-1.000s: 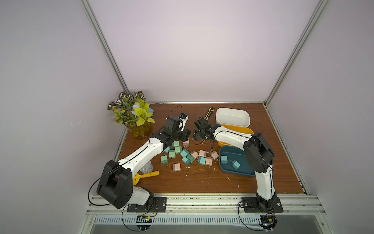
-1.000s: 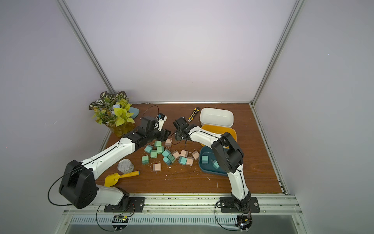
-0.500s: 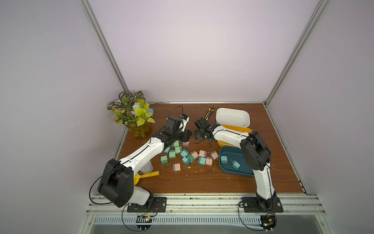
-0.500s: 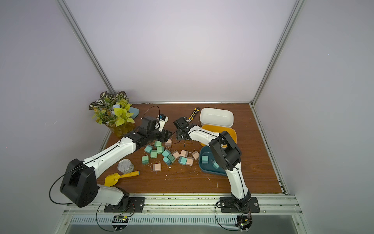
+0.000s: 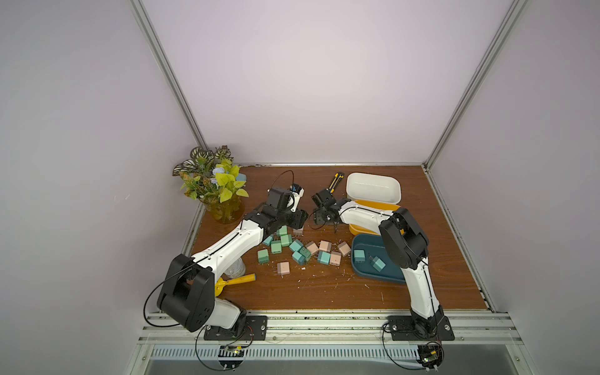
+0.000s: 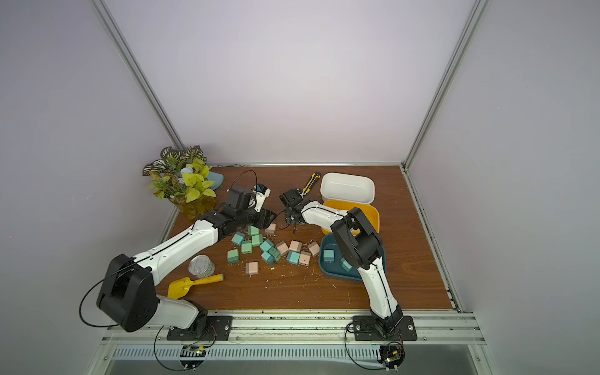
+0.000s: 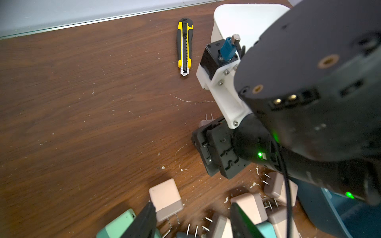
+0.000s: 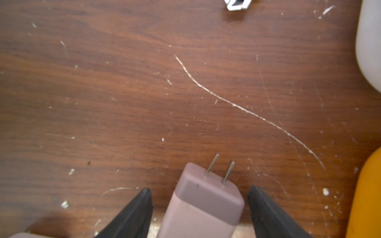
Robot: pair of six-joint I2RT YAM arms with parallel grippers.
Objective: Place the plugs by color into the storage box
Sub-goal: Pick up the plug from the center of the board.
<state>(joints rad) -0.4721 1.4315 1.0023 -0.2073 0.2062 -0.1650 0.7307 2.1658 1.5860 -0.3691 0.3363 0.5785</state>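
Right wrist: right claw [image 8: 199,188] open, straddling pink plug [image 8: 206,206], not touching.

Pale lilac walls [image 5: 308,81] on three sides, aluminium corner posts [image 5: 169,81]. Dark wood-grain tabletop [image 5: 324,292], scratched and flecked white. Aluminium rail [image 5: 324,324] along the near edge. Light is even and diffuse, shadows soft.

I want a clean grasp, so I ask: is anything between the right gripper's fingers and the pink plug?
Nothing visible. The pink plug lies between the open fingers of the right gripper, with a free gap on each side.
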